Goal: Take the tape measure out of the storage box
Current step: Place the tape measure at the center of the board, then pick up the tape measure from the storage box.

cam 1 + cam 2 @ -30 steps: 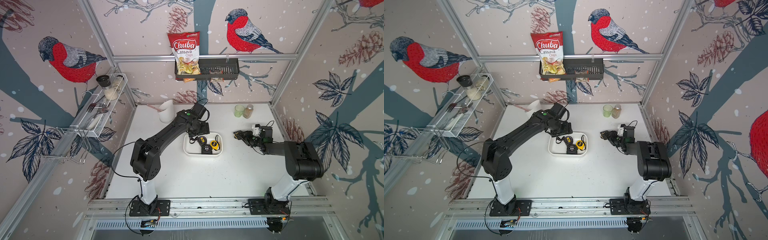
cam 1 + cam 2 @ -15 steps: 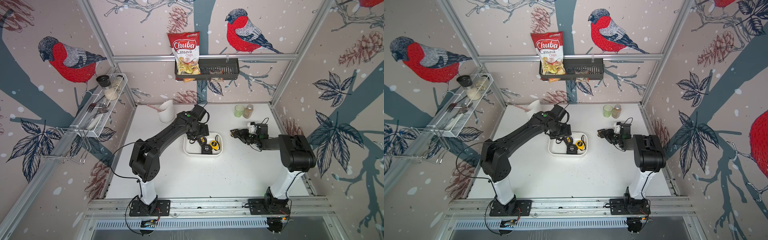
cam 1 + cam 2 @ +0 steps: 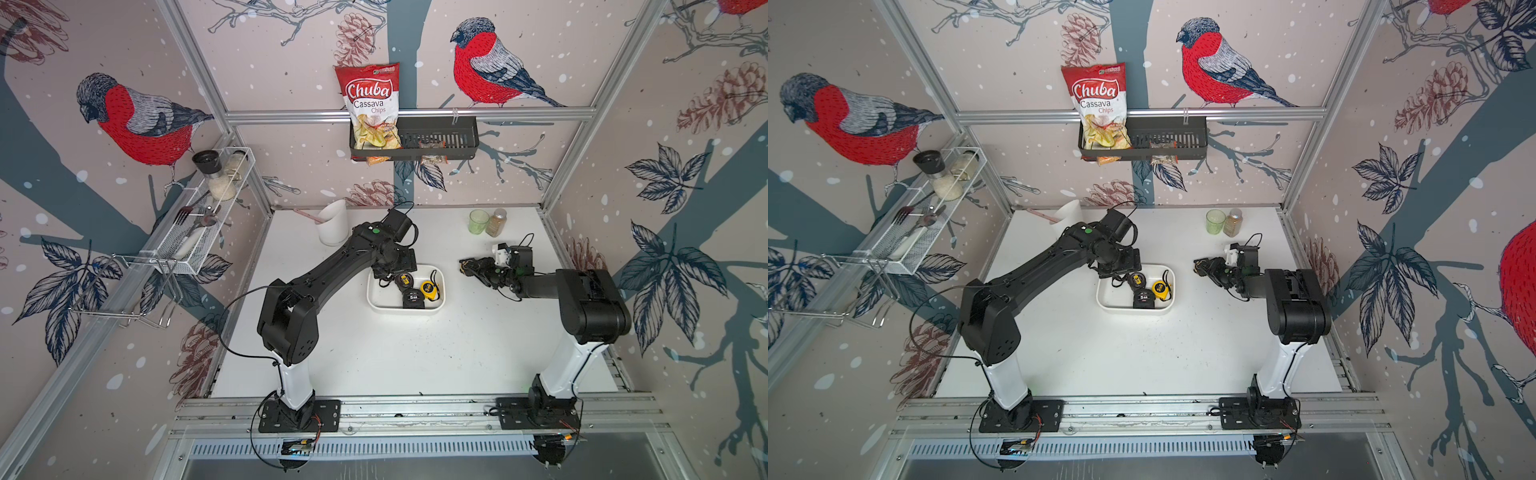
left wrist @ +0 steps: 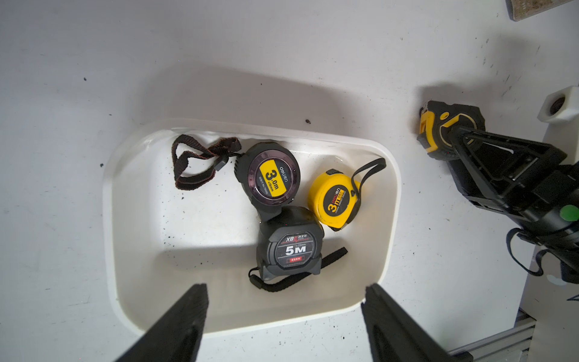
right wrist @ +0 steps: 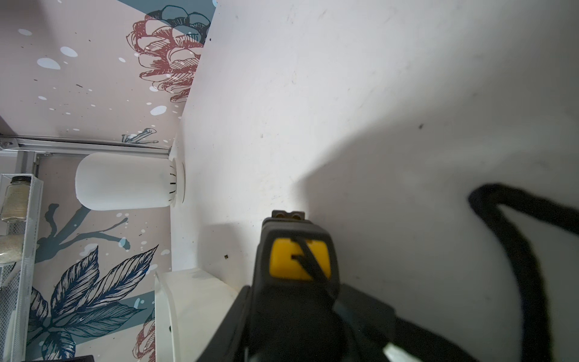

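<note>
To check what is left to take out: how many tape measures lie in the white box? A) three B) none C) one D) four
A: the left wrist view shows three in the box: round black tape, yellow tape, 5M tape; the fourth tape is outside, in the right tool.

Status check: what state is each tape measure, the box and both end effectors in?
Storage box: holds three tape measures.
Round black tape measure: in the box.
Yellow tape measure: in the box.
5M tape measure: in the box.
Black-and-yellow tape measure: outside the box, gripped.
Left end effector: open above the box, empty.
Right end effector: shut on the black-and-yellow tape measure.
</note>
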Available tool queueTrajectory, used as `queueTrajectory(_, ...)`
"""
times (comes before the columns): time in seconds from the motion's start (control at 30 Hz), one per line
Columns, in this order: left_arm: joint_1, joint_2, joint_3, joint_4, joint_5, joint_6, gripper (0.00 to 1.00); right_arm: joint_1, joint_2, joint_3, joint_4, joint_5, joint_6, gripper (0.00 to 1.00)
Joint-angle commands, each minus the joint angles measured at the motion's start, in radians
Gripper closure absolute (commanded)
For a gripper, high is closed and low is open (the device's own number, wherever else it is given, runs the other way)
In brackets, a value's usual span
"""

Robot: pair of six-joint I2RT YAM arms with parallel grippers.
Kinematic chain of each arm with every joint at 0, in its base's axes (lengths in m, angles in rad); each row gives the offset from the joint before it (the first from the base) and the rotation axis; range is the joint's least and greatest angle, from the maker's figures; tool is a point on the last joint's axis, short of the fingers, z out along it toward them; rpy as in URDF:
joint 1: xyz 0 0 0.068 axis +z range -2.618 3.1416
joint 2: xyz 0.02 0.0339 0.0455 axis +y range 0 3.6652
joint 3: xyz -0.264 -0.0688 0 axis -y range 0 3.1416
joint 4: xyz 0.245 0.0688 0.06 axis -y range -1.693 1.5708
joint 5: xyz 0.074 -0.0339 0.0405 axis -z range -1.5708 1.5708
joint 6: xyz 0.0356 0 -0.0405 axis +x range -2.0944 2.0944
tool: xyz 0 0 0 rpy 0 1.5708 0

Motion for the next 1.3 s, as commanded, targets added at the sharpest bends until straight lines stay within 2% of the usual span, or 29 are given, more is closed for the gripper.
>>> queueTrajectory(0.0, 0.003, -0.008, 0.001, -0.012, 0.016, -0.002, 0.18, 0.000, -0.001, -0.017, -0.128, 0.076, 0.032, 0.64)
queueTrajectory(0.13, 0.005, -0.008, 0.002, -0.007, 0.032, -0.001, 0.19, -0.002, -0.007, -0.030, -0.117, 0.082, 0.044, 0.54)
queueTrajectory(0.47, 0.013, -0.006, 0.020, -0.004, 0.052, 0.002, 0.19, -0.016, -0.027, -0.045, -0.119, 0.094, 0.053, 0.41)
queueTrajectory(0.83, 0.017, 0.009, 0.036, -0.016, 0.055, 0.018, 0.17, -0.023, -0.148, -0.070, -0.206, 0.155, 0.051, 0.24)
queueTrajectory(1.07, 0.020, 0.041, 0.016, -0.031, 0.040, 0.036, 0.12, -0.025, -0.295, -0.082, -0.327, 0.275, -0.006, 0.18)
queueTrajectory(1.27, 0.020, 0.103, -0.031, -0.026, 0.007, 0.034, 0.12, 0.042, -0.513, -0.040, -0.426, 0.444, -0.152, 0.16)
